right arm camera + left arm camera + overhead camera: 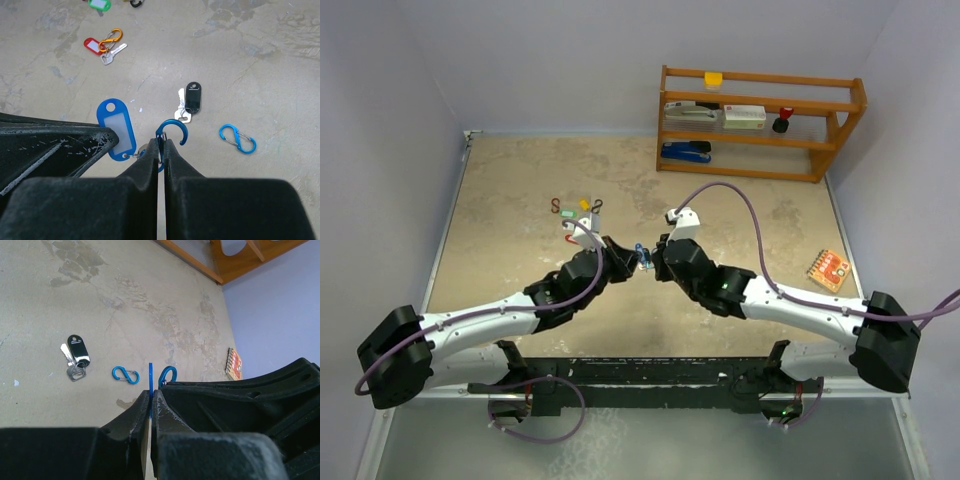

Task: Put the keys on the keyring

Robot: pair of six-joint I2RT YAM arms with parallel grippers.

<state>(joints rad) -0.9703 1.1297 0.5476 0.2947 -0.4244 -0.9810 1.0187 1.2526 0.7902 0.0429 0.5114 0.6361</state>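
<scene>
Mottled beige table carries a black-tagged key; a blue S-clip; a red-tagged key.

Wooden shelf at the back, orange notepad lying well right.

Bright, even, diffuse light from above; shadows faint and soft; all 3 views reasonably sharp.

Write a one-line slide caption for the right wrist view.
Right gripper pinches a blue S-clip beside the blue key tag; a black-tagged key lies beyond.
</scene>
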